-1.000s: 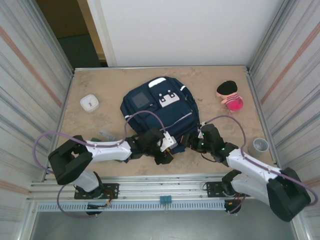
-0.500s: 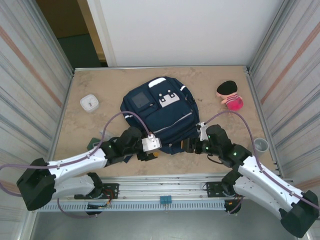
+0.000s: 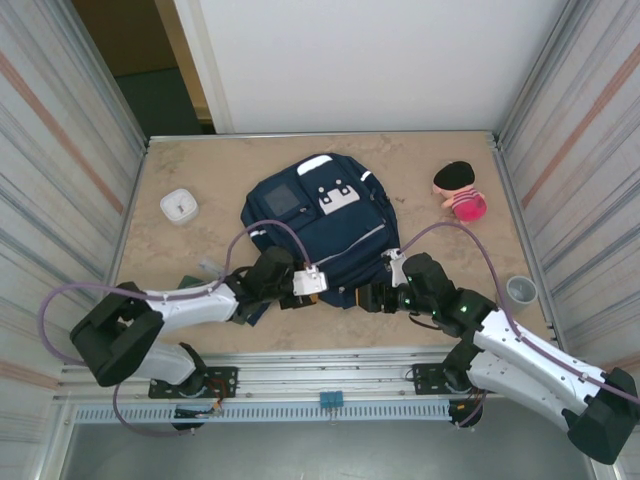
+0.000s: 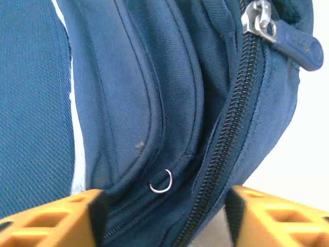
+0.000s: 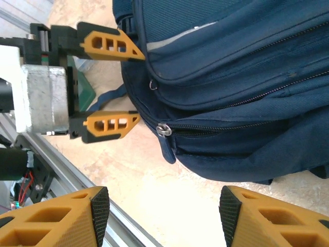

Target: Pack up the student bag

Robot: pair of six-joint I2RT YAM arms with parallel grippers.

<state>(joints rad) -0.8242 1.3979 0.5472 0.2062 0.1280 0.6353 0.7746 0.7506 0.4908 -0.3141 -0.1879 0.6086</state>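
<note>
Overhead, the student bag (image 3: 320, 225) lies flat in the middle of the table (image 3: 200, 170), front patches up, with the left gripper (image 3: 318, 288) and right gripper (image 3: 370, 297) at its near edge; a white square box (image 3: 178, 206), a pink plush toy (image 3: 460, 192) and a small grey round thing (image 3: 520, 291) sit well apart from it. Closer in, the left wrist view gives what the top one cannot: a silver zip pull (image 4: 259, 18) with a blue tab, closed zip teeth running down the seam, and a small metal ring (image 4: 161, 182) on the fabric; the bag's corner lies between spread orange fingers (image 4: 51, 216). Seen from the right wrist, that gripper's fingers straddle the corner without pinching it; the right gripper's own fingers (image 5: 61, 216) stand apart too, bare table between them, the bag just beyond their tips; what the bag holds cannot be seen.
</note>
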